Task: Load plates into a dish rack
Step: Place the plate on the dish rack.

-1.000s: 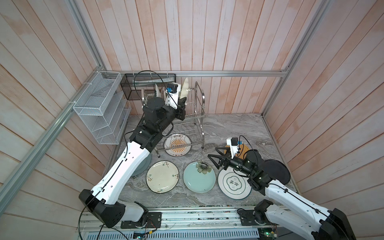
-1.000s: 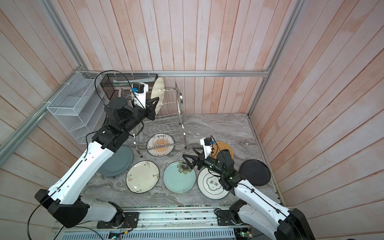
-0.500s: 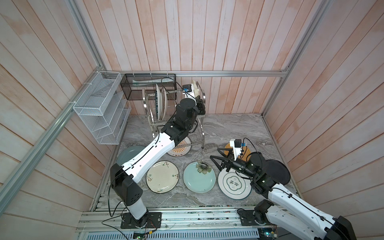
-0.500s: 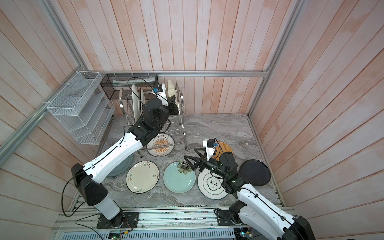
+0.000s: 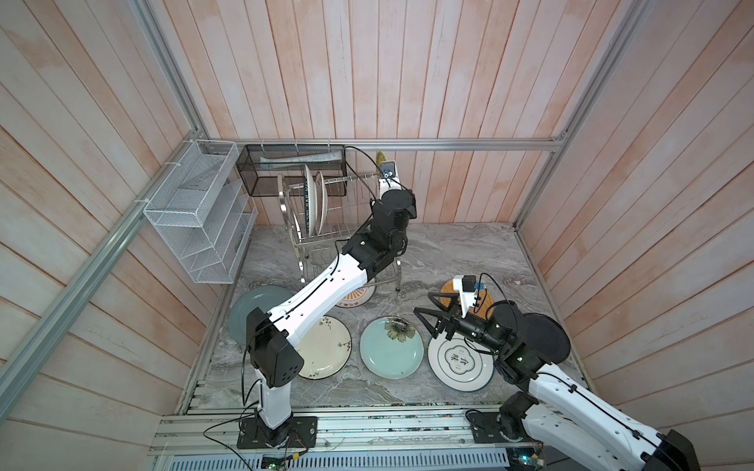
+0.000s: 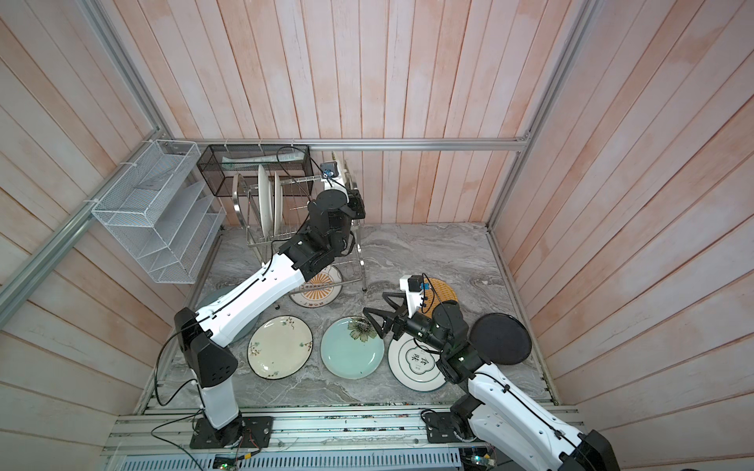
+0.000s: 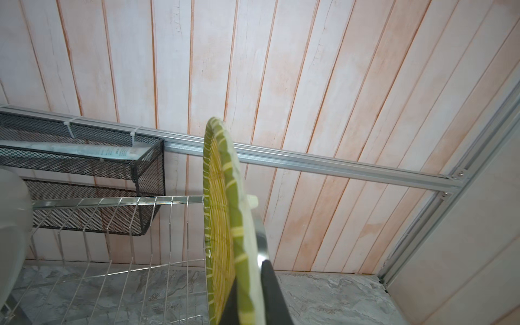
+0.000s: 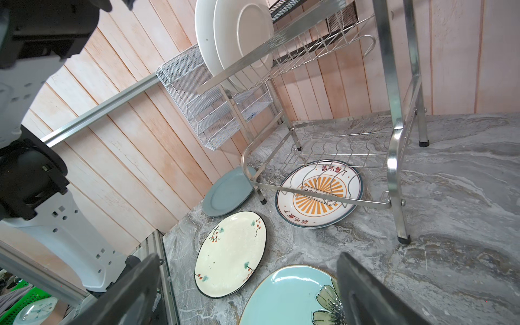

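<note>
Left gripper (image 7: 250, 281) clamped tight on the rim of the woven yellow-green plate (image 7: 222, 211). The plate is on edge and upright at the right end of the dish rack (image 7: 112, 200) upper tier, just beside the curved end frame. Its lower rim is cut off in the wrist view, so can't tell if it sits in a slot. In both top views the left wrist blocks the grip and only the plate's top tip peeks out.

Two white plates (image 5: 313, 204) stand in the left slots of the upper tier.

Right gripper (image 5: 422, 304) spread wide, empty, raised off the marble tabletop (image 5: 449, 253) near the pale blue flower plate (image 5: 391, 346).

- Lettered white plate (image 5: 459, 363): partly under the right arm.
- Sunburst plate (image 8: 319, 194): flat under the lower tier.
- Grey plate (image 5: 245, 314): half hidden by the left arm.
- Cream floral plate (image 5: 330, 346) and black plate (image 5: 546, 338): flat, near side.
- Woven orange plate (image 5: 446, 292): mostly behind the right wrist camera.
</note>
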Robot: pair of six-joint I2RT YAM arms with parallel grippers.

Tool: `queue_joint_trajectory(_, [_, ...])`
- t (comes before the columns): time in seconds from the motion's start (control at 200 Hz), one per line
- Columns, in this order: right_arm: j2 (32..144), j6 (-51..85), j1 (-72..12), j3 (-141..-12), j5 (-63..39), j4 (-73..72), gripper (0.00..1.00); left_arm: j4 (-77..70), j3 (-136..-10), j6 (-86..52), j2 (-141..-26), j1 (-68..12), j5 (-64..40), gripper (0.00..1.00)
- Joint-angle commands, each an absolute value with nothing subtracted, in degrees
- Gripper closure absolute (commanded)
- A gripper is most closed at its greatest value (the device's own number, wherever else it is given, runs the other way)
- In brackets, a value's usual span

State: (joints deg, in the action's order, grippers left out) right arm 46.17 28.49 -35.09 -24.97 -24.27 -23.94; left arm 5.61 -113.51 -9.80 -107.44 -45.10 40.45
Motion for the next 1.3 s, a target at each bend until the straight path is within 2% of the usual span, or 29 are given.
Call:
queue_joint_trajectory(0.0, [45.57,28.59,-34.87,-24.06,-24.50,-23.73,0.02,3.56,-118.52,-5.50,-108.12,-44.85,43.48,1.00])
queue_joint_trajectory(0.145, [45.79,28.74,-34.87,-24.13,-24.61,-24.07,0.02,7.99,-119.37,-10.30,-108.41,-42.78,38.68,1.00])
queue_joint_trajectory(0.62, [46.09,28.23,-34.84,-24.57,-24.25,-23.18,0.02,9.14,-118.65,-13.30,-110.81,-39.98,33.92,1.00])
queue_joint_trajectory(1.295, [46.50,27.43,-34.86,-24.52,-23.91,-23.05,0.02,12.29,-121.37,-15.00,-115.12,-38.93,35.20,1.00])
